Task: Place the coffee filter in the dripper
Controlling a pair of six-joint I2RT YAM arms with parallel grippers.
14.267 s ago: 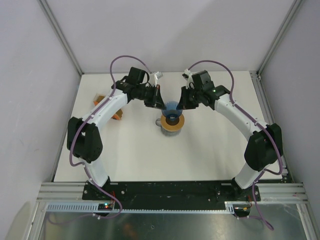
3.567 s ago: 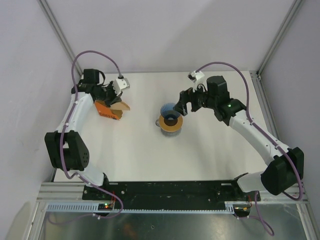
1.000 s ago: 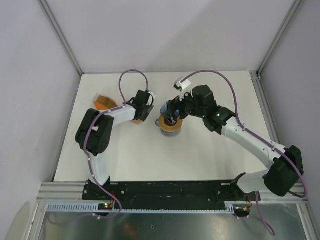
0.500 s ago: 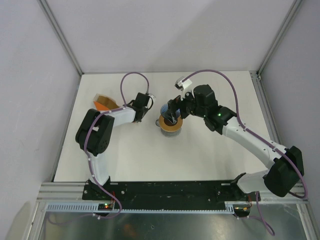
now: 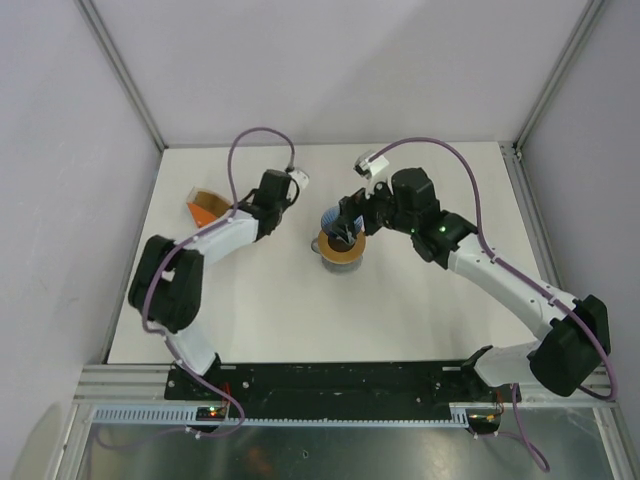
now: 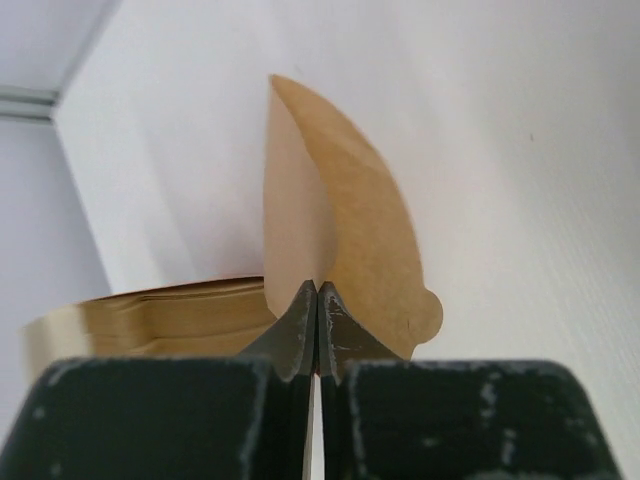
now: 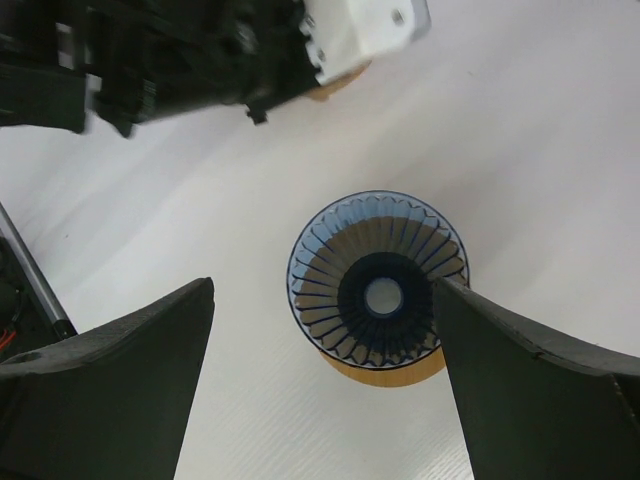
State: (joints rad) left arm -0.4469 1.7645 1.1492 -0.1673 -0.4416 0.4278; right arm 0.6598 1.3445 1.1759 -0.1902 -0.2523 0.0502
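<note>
Position of the coffee filter [image 6: 340,230]: left of the dripper [image 5: 339,222] and apart from it, pinched at its lower edge between the tightly pressed jaws of the left gripper [image 6: 317,300], its light-brown fan standing up from the fingertips. The dripper sits on a wooden ring [image 5: 343,252] over a grey mug [image 5: 323,248], its ribbed blue inside and centre hole in plain sight. Over the dripper hangs the right gripper [image 7: 322,290], jaws spread wide, one finger either side, holding nothing. Farther left of the dripper, an orange holder [image 5: 203,207] carries a stack of filters [image 6: 150,318].
</note>
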